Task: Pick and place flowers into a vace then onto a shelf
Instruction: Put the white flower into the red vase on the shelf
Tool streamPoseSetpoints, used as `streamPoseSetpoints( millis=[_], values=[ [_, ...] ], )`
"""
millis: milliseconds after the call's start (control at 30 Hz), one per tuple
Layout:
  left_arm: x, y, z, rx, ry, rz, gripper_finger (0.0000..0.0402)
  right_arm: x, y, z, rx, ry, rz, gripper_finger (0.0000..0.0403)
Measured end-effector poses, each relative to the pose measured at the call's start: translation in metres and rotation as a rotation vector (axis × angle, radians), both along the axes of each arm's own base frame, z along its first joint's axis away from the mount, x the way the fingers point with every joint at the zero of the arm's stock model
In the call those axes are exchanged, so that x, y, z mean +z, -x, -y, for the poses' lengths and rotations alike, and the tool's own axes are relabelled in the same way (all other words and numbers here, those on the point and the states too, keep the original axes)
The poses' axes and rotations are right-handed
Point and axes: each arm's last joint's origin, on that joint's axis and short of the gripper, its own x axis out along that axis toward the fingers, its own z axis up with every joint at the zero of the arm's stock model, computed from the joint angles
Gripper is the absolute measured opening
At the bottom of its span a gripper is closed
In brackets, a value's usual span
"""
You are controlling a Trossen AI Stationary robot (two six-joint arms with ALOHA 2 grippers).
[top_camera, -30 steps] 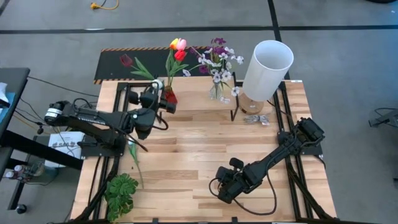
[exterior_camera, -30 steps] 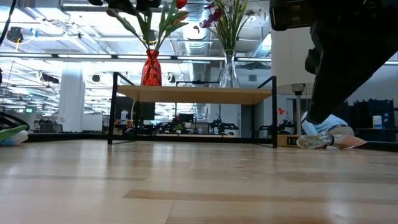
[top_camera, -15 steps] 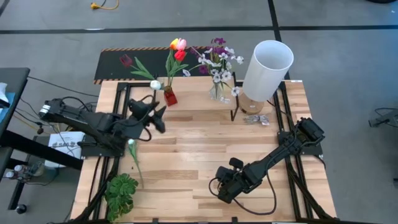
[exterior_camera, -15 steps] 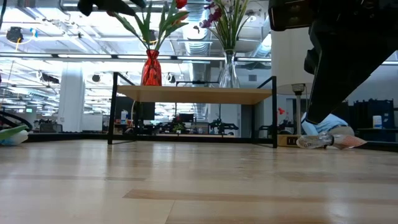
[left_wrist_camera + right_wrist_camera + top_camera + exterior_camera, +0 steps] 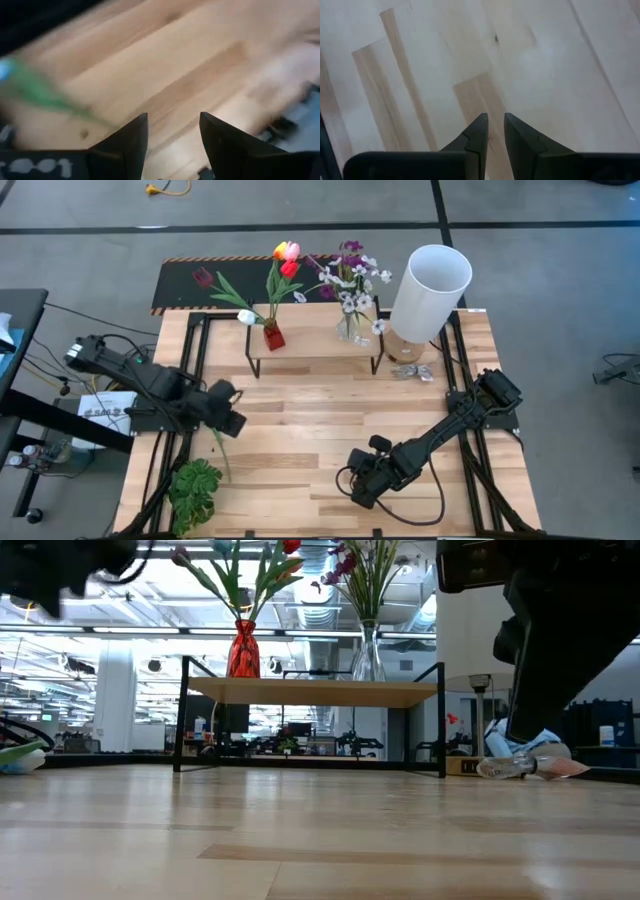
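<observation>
Left gripper [image 5: 229, 409] moves fast, part open, well above the table [image 5: 330, 420]

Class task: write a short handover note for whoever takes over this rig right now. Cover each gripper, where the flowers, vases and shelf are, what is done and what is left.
Left gripper: part open, empty, over the table's left side.
Right gripper: fingers nearly shut, empty, parked near the front.
Shelf: holds a red vase with tulips and a clear vase with purple and white blossoms.
Left: one flower lies on the table by the left gripper, next to a leafy plant.
</observation>
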Motion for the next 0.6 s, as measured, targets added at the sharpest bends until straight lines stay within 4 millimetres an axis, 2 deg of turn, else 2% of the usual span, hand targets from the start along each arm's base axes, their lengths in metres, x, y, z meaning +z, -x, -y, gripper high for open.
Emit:
streamPoseSetpoints(
  millis=[133,333,533,600],
  values=[
    [-0.014,0.005,0.008,0.222,0.023,-0.216,0.0167,0.0,-0.001,-0.001,-0.005,-0.012,0.01,0.0054],
    [-0.031,-0.003,0.025,0.388,0.014,-0.343,0.0167,0.003,-0.007,-0.002,0.019,-0.034,0.059,0.0054],
    [-0.051,0.001,0.033,0.572,-0.071,-0.485,0.0167,0.005,-0.012,-0.002,0.084,-0.029,0.104,0.0054],
    [-0.064,0.005,0.035,0.622,-0.078,-0.514,0.0167,0.005,-0.012,-0.002,0.109,-0.016,0.101,0.0054]
  ],
)
